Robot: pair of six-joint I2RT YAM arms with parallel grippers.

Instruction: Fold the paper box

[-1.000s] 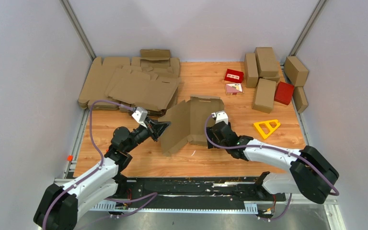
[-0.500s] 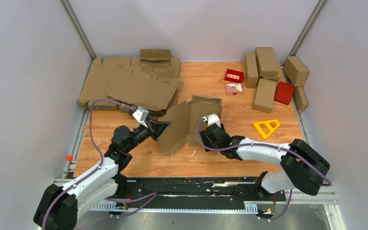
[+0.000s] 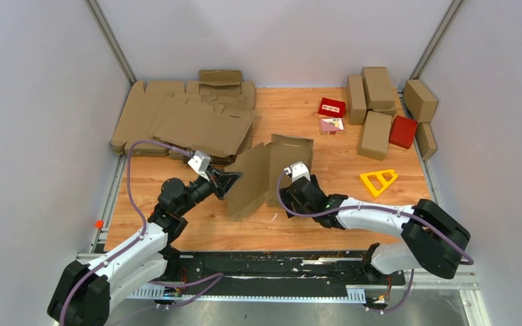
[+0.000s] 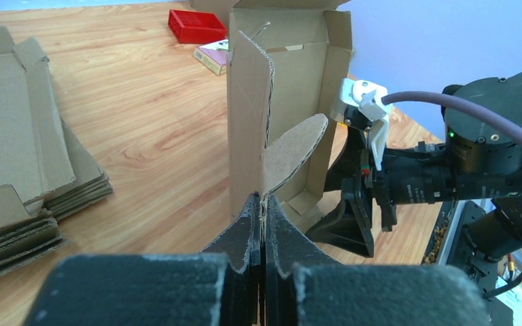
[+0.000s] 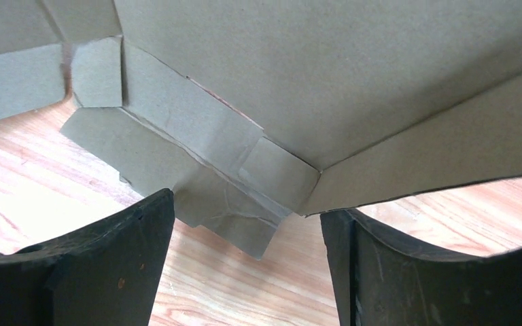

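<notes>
Left arm stretched low from the near left, its pincer (image 3: 225, 182) clenched on a flap of the paper box (image 3: 272, 163), which stands half-folded mid-counter (image 3: 326, 227). Right arm bent in low, its pincer (image 3: 287, 198) spread wide at the box's near edge. Flat blanks (image 3: 183, 122) stacked far left, pale walls around.

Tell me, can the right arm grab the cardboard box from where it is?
Probably yes. The right fingers are open right at the paper box, a lower corner just ahead between them, and nothing blocks the way.
</notes>
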